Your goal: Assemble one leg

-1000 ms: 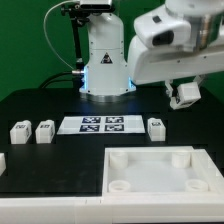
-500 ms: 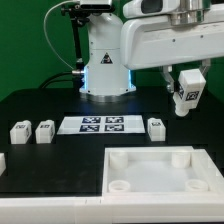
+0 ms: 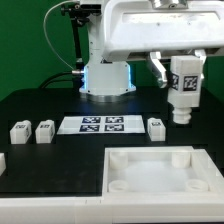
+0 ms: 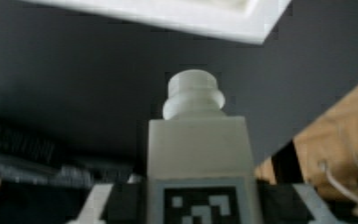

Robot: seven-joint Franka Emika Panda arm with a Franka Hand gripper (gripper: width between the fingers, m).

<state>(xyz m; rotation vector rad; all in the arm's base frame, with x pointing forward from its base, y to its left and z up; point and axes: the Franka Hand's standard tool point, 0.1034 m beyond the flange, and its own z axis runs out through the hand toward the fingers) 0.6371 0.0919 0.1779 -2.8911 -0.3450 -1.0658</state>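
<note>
Obs., standing by the rig: over the last second the arm (image 3: 150, 30) has swung forward and the leg (image 3: 184, 92) has gone from tilted to upright, round peg end down, tag facing the exterior camera; the gripper also sits higher than before.

The gripper (image 3: 182, 68) is clenched on the leg's upper part. The leg hangs clear of the desk (image 3: 40, 100), over the dark surface just past the far corner of the tray (image 3: 110, 172) on the exterior view's right; touching nothing.

Reading: pick-up looks done and the carry is well along; what remains is lining the peg up over a corner socket and seating it; not yet begun. The wrist view shows the peg end (image 4: 194, 95) pointing at bare desk, with the tray edge (image 4: 158, 15) well apart from it.

Counts:
- legs: four; one held, three loose legs (image 3: 44, 131) lying on the desk, two toward the exterior view's left, one toward its right
- tray: one; four corner sockets, I think; the near two are fully in view low in the picture
- marker board (image 3: 101, 125): one
- white piece (image 3: 2, 160) at the left edge: one, cropped; cannot tell what it is
</note>
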